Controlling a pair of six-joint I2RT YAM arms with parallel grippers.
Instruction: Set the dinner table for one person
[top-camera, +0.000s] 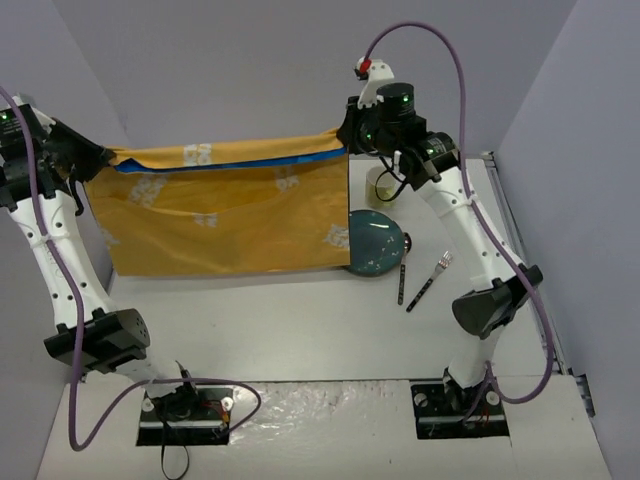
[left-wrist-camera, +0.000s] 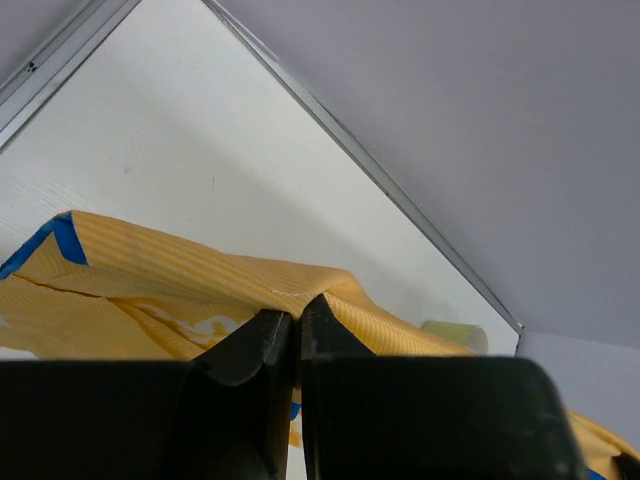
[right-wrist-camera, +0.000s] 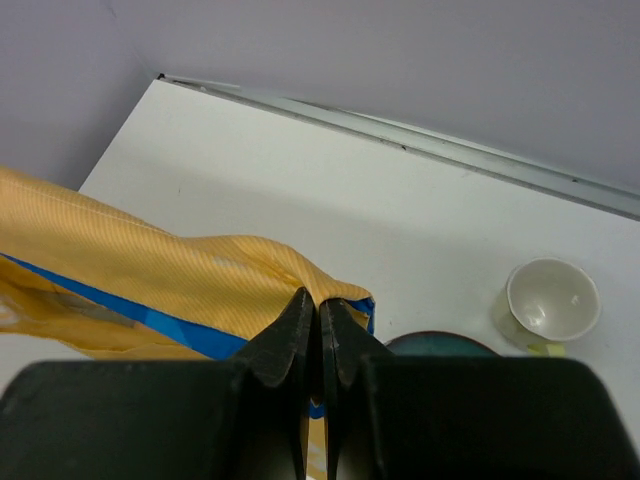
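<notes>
Top view, lower frame to upper. My two bases sit at the bottom edge. Beyond them spreads the dinner table (top-camera: 300, 325), a flat white tabletop that fills the middle of the frame. Its long axis appears to run left to right, and its far edge shows as a metal strip in both wrist views. I judge it rigid, heavy and smooth. It is a surface to set things on, not something to grip, and cloth will probably slide on it easily.

Right of centre lie a fork (top-camera: 432, 278) and a dark utensil (top-camera: 402, 272), just beside a dark blue-green plate (top-camera: 380, 245).

Above these hangs the placemat (top-camera: 220, 215), orange-yellow with a blue edge and its long side left to right. The left jaws are clamped on its top corner at upper left and the right jaws on the corner at upper centre. Each pair is closed, with only cloth between them. I judge the cloth light, soft and limp, so it is best held by the corners, as it is here. I cannot tell whether its lower hem touches the tabletop.

Farthest away, a pale cup (top-camera: 383, 185) stands upright just past the plate.
</notes>
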